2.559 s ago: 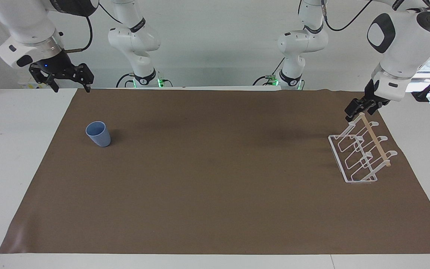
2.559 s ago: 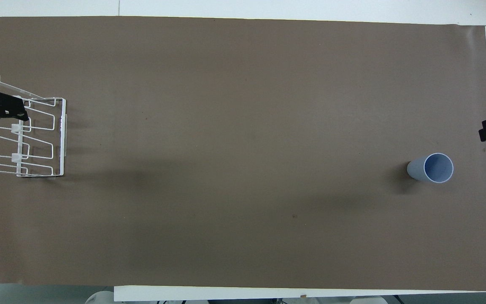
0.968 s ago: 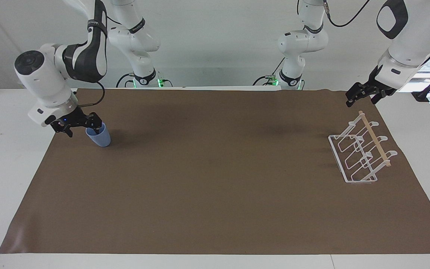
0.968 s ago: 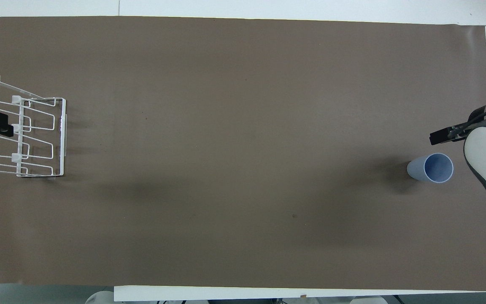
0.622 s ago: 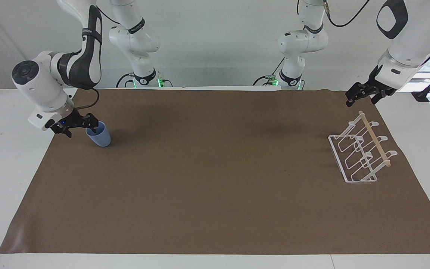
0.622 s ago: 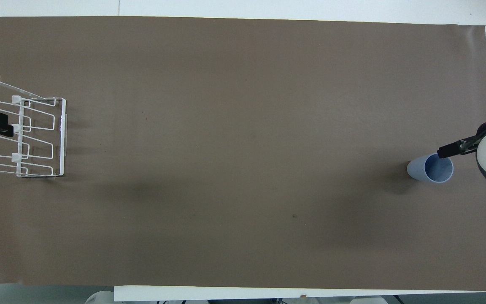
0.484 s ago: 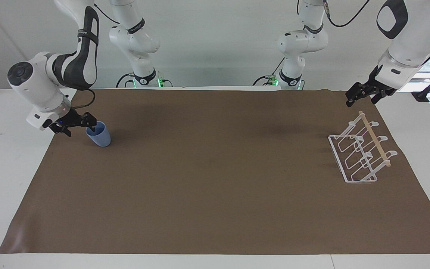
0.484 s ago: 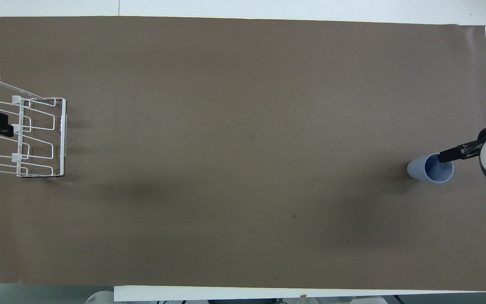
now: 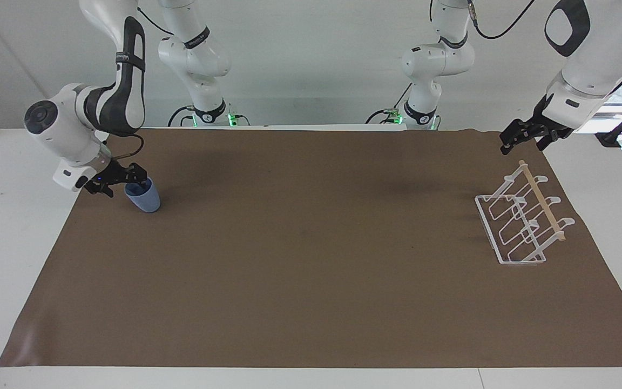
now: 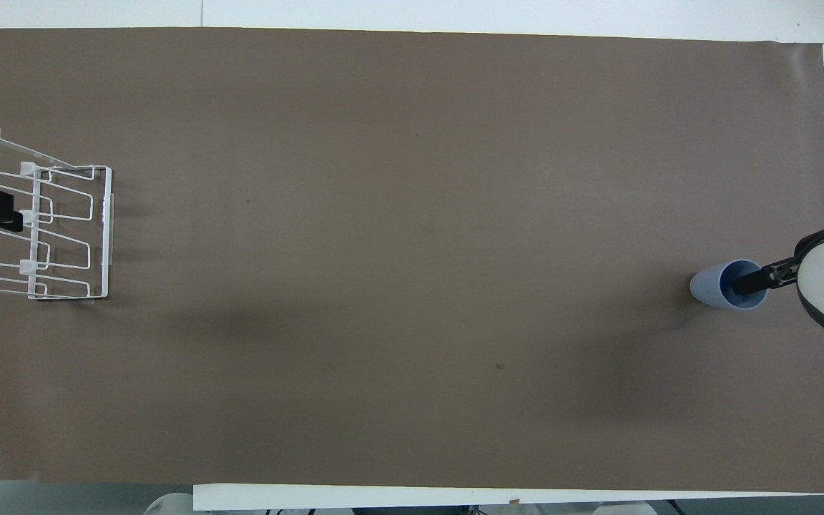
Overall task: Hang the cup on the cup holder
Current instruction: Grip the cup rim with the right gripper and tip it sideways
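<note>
Two arms are on my screens, and the right gripper (image 9: 126,181) is the busy one: it sits at the rim of the cup (image 9: 143,198), with one finger dipped inside the mouth and the other outside the wall toward the right arm's end of the table. Its jaws stand open around that wall; I cannot tell whether either finger touches the plastic. That cup stands upright on the brown mat (image 9: 311,259), mouth up, near the right arm's end. At the left arm's end I see the cup holder (image 9: 521,221) on the mat, well apart from the cup, its wooden rod (image 9: 542,201) running across the top of the white prongs. My left gripper (image 9: 521,140) waits in the air over the middle of the holder, jaws open and holding nothing.
</note>
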Motion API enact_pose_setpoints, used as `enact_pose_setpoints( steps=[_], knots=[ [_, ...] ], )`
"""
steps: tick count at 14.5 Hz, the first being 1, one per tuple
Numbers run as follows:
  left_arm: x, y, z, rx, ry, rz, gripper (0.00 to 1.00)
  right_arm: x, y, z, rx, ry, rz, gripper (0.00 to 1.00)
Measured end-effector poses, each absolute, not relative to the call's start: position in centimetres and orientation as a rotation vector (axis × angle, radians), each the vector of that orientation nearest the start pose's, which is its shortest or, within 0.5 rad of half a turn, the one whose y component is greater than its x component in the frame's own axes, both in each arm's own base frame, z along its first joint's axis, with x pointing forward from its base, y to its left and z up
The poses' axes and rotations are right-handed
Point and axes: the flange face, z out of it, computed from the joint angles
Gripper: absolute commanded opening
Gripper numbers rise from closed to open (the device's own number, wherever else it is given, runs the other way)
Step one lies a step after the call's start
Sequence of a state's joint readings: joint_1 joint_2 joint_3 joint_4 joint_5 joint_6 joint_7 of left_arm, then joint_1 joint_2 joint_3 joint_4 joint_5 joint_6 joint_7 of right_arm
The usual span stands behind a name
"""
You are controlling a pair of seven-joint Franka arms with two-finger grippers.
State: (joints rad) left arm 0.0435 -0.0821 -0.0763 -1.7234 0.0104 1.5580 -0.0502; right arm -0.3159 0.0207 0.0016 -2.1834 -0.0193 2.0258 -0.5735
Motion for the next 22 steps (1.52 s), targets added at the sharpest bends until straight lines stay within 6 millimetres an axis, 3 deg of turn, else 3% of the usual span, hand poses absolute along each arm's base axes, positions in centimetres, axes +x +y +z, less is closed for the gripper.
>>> enact_pose_setpoints(
  steps=[2,4,7,8,10,16,19,22],
  knots=[
    [52.4,-1.8,59.6,-3.119,-0.027,0.129,1.0,48.7,-16.4,36.4,-3.039,-0.418,0.257,0.87],
    [52.4,-1.8,59.6,-3.119,-0.027,0.129,1.0,48.6,-16.3,35.9,-3.047,-0.427,0.233,0.63],
    [52.4,-1.9,59.6,-3.119,-0.025,0.129,1.0,48.3,-16.0,35.1,-3.049,-0.436,0.224,0.16],
    [52.4,-1.9,59.6,-3.119,-0.025,0.129,1.0,48.2,-16.0,34.9,-3.05,-0.436,0.221,0.05],
    [52.4,-1.9,59.6,-3.119,-0.025,0.129,1.0,48.3,-15.7,34.8,-3.051,-0.446,0.215,0.0],
    [52.4,-1.7,59.6,-3.119,-0.029,0.13,1.0,49.2,-13.6,36.0,-3.017,-0.5,0.256,0.0],
    [52.4,-1.2,59.6,-3.117,-0.091,0.13,1.0,50.7,-10.5,39.2,-2.835,-0.419,0.215,0.0],
    [52.4,-1.2,59.6,-3.094,-0.332,0.127,1.0,51.8,-5.8,41.6,-2.622,-0.36,0.141,0.0]
  ],
)
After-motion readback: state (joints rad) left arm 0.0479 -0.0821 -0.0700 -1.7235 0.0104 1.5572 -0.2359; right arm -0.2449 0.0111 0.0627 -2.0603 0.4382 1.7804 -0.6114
